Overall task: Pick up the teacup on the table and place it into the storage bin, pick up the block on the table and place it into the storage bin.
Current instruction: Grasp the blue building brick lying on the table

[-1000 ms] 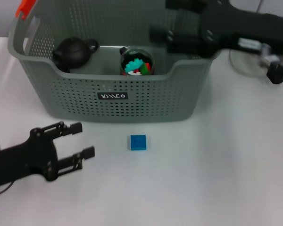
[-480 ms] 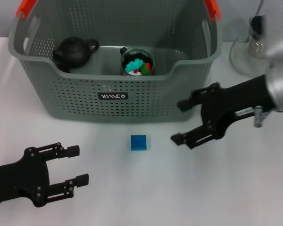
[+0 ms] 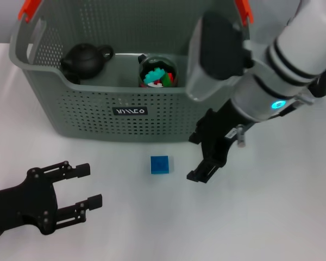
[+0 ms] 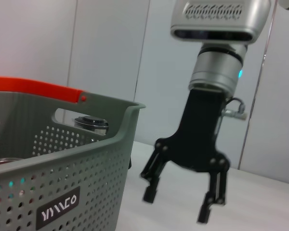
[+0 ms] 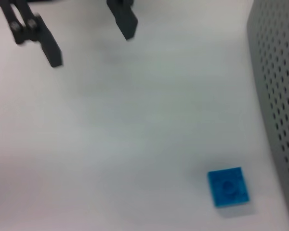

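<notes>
The right gripper (image 3: 196,156), fingers spread wide, hangs just right of the blue block (image 3: 160,164), near the storage bin (image 3: 168,114).

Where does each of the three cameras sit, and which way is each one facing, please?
Head view: on the robot's head, looking forward and down at the table, storage bin and block; both arms show.
Left wrist view: on the left arm, facing across at the bin wall and the open right gripper.
Right wrist view: on the right arm, looking down at the block and the open left gripper.
Shared: head and right wrist views both show the block beside the bin.
</notes>
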Controlling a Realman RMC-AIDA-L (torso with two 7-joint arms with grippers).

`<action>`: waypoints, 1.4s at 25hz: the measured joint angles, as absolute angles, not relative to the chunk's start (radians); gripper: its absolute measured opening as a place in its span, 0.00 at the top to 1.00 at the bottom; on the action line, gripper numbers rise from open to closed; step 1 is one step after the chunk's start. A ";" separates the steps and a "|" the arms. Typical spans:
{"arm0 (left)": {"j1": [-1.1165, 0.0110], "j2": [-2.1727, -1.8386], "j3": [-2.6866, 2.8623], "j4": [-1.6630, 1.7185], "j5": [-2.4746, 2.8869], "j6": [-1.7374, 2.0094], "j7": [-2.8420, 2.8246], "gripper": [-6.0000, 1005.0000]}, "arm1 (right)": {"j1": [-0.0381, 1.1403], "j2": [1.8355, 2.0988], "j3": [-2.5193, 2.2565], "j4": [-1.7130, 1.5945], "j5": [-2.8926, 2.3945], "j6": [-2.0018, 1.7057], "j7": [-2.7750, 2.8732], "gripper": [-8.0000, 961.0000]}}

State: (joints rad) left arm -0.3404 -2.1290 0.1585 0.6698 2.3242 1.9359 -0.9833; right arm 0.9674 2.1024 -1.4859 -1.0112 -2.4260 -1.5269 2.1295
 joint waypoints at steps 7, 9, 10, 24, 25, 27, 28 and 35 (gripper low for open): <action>-0.340 -2.131 0.158 0.669 2.319 1.928 -0.983 0.31 | 1.004 2.111 -1.672 -0.937 -2.424 -1.381 2.156 0.07; -0.343 -2.131 0.158 0.669 2.318 1.927 -0.983 0.31 | 1.006 2.111 -1.723 -0.939 -2.417 -1.354 2.159 0.07; -0.345 -2.131 0.158 0.668 2.318 1.926 -0.983 0.31 | 1.007 2.111 -1.741 -0.943 -2.414 -1.346 2.159 0.07; -0.340 -2.134 0.158 0.648 2.307 1.902 -0.982 0.31 | 1.031 2.112 -1.863 -0.887 -2.344 -1.195 2.139 0.07; -0.339 -2.134 0.158 0.647 2.307 1.898 -0.982 0.31 | 1.033 2.113 -1.880 -0.875 -2.334 -1.180 2.139 0.07; -0.339 -2.134 0.158 0.647 2.307 1.895 -0.982 0.31 | 1.034 2.115 -1.903 -0.860 -2.321 -1.157 2.139 0.07; -0.339 -2.134 0.158 0.647 2.307 1.894 -0.982 0.31 | 1.035 2.116 -1.913 -0.852 -2.317 -1.147 2.140 0.07; -0.339 -2.134 0.151 0.647 2.307 1.891 -0.982 0.31 | 1.036 2.120 -1.931 -0.816 -2.270 -1.094 2.137 0.07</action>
